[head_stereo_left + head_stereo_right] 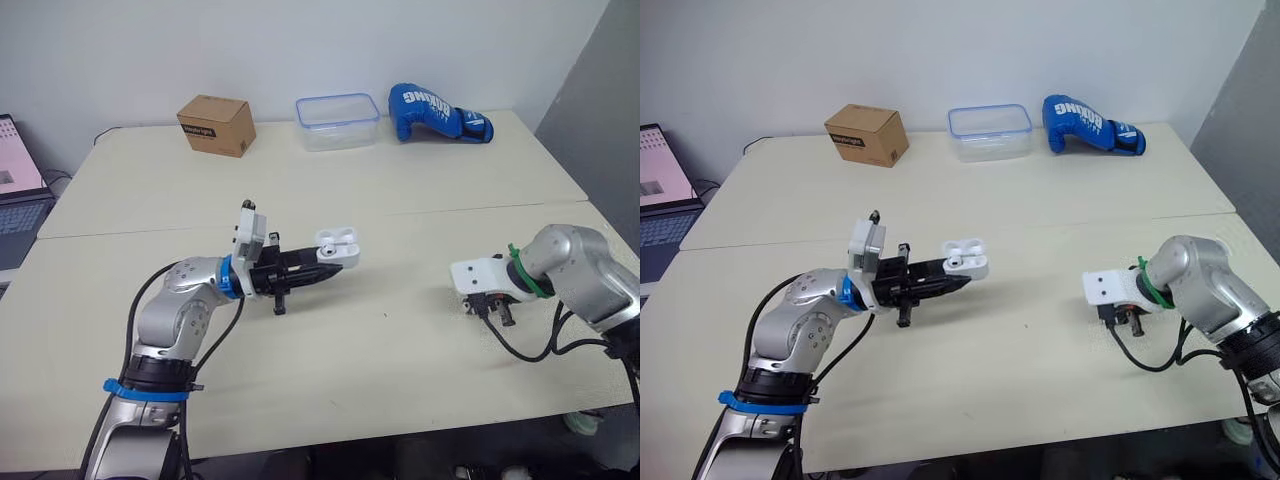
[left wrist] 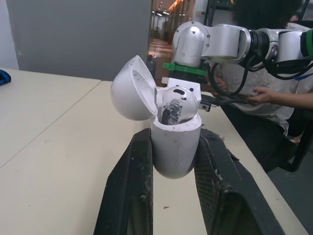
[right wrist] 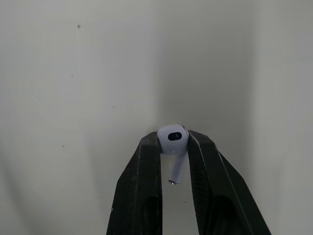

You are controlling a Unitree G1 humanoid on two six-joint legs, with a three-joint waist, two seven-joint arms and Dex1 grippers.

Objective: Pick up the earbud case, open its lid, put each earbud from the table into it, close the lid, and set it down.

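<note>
White earbud case [image 2: 175, 147], lid [image 2: 130, 90] open, one earbud [image 2: 176, 105] inside

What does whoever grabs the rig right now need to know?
Left gripper: jaws shut on the earbud case, held up over the table, lid open.
The first earbud sits in the case.
Right gripper: jaws shut on the second earbud, low over the table's right side.
Done: case picked up, lid opened, one earbud in.
Left: seat the second earbud, close the lid, set the case down.
</note>
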